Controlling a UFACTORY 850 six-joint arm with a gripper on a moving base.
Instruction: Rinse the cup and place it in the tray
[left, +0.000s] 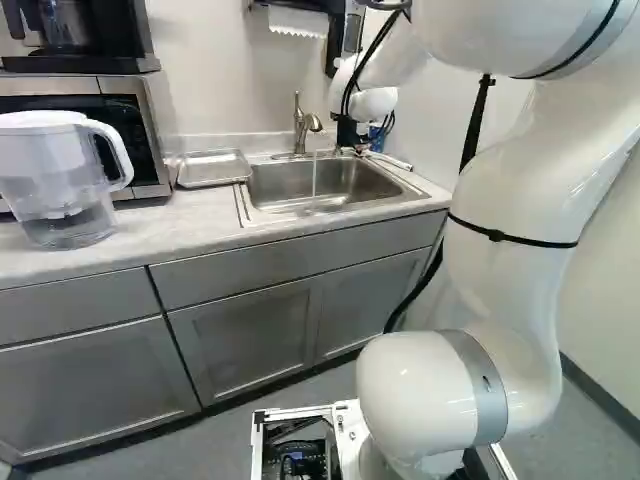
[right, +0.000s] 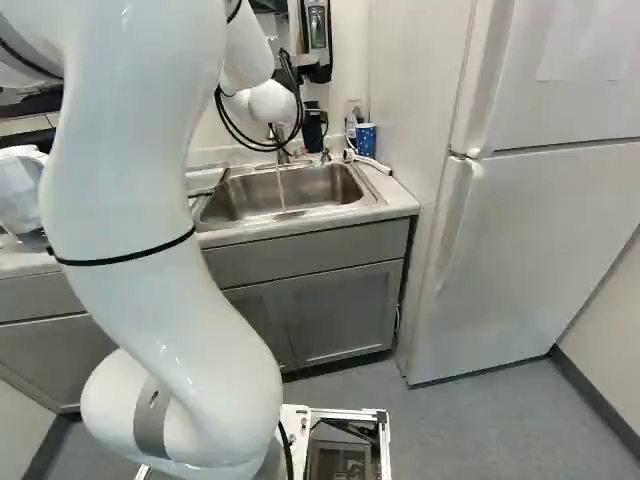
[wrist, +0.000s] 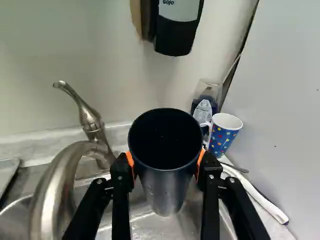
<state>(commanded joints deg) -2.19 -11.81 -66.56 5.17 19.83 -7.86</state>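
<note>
My gripper (left: 349, 134) is at the back of the sink, to the right of the faucet in the left base view. In the wrist view the gripper (wrist: 166, 165) is shut on a dark cup (wrist: 167, 187), an orange pad pressing each side. The cup is upright, its open mouth visible. Water streams from the faucet (left: 302, 120) into the steel sink (left: 345, 180), with the cup beside the spout, not under the stream. A metal tray (left: 213, 168) lies on the counter left of the sink in the left base view.
Behind the cup are a soap dispenser (wrist: 175, 30) on the wall, a blue dotted cup (wrist: 224, 134), a clear bottle (wrist: 204, 111) and a white brush handle (wrist: 260, 197). A water pitcher (left: 60, 180) and microwave stand left; a fridge (right: 520, 230) stands right.
</note>
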